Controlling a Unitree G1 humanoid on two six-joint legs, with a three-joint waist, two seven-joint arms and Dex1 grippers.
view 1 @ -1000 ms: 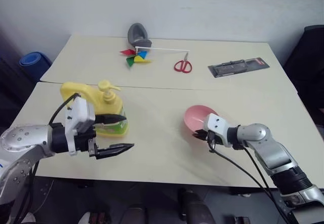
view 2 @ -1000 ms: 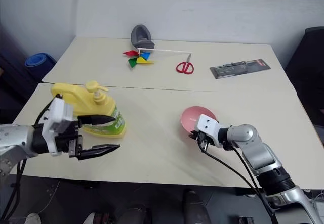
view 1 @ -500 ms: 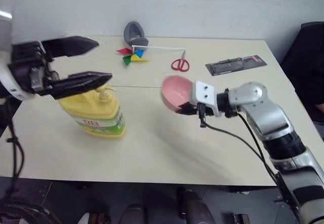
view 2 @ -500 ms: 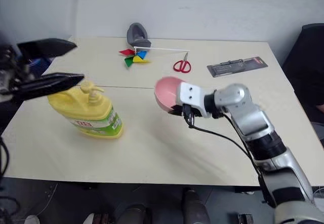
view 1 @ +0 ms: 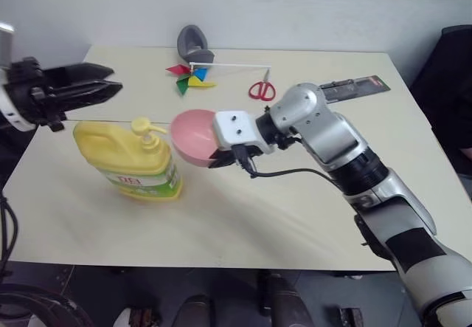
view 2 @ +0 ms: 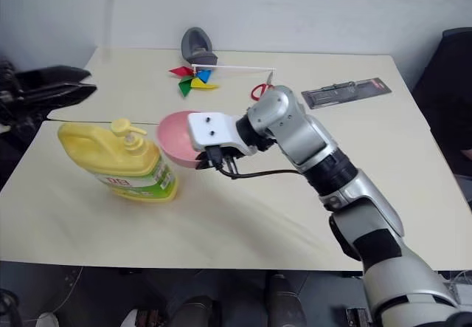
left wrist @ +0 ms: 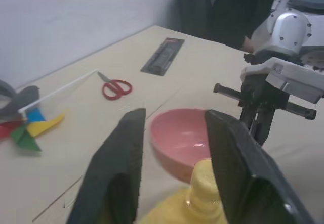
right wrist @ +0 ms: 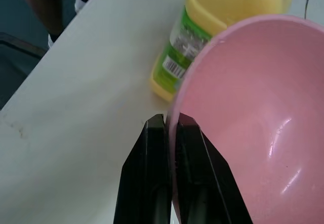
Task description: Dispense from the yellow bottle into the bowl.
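Note:
The yellow bottle [view 1: 129,161] stands upright at the table's left, its pump nozzle [view 1: 147,128] pointing right. The pink bowl [view 1: 192,136] hangs tilted in the air just right of the nozzle, its opening facing mostly up. My right gripper [right wrist: 171,119] is shut on the bowl's rim [right wrist: 174,102], one finger inside and one outside. My left gripper [view 1: 116,77] is level in the air above and left of the bottle. Its fingers [left wrist: 126,148] stand a little apart with nothing between them, and the left wrist view looks past them to the bowl [left wrist: 182,140] and the pump top [left wrist: 205,183].
At the back of the table lie a coloured pinwheel [view 1: 192,81] on a white stick, red scissors [view 1: 259,91], a black packaged tool [view 1: 354,87] and a grey object [view 1: 193,43]. A seam [view 1: 110,120] joins two tabletops. A dark chair [view 1: 451,61] stands at the right.
My right arm has lifted the bowl off the table and swung it left to the pump nozzle. My left gripper has risen from beside the bottle and its fingers have narrowed.

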